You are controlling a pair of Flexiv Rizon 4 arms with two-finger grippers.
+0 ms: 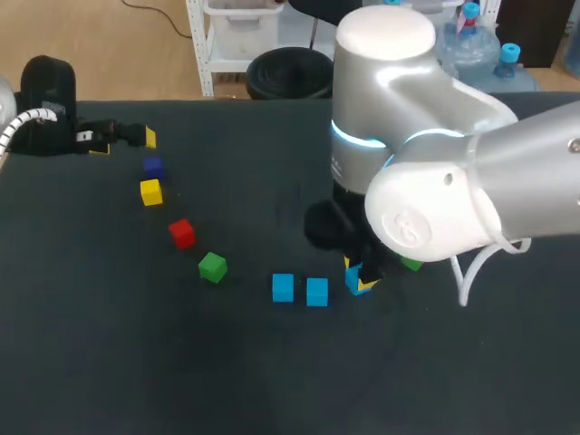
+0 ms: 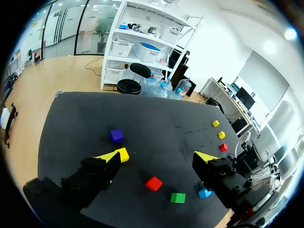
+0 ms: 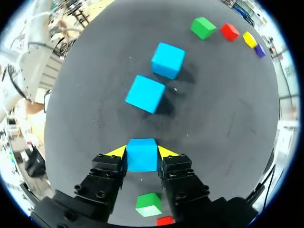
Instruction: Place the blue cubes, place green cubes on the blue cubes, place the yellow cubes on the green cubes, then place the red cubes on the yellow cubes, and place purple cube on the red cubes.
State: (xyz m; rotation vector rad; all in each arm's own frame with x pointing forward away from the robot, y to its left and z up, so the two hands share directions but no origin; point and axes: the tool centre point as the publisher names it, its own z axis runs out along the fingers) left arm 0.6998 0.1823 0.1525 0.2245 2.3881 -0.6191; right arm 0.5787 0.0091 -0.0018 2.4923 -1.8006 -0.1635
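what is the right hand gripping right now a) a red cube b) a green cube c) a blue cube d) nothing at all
C: in the right wrist view the right hand has both yellow-tipped fingers pressed against opposite sides of a small light blue cube.

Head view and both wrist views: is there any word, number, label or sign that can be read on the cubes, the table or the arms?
None can be read.
The blue cube in the right gripper and the other cubes: plain faces, no print.
The table: no writing.
The right arm: a faint round mark on its joint cap, too blurred to read.
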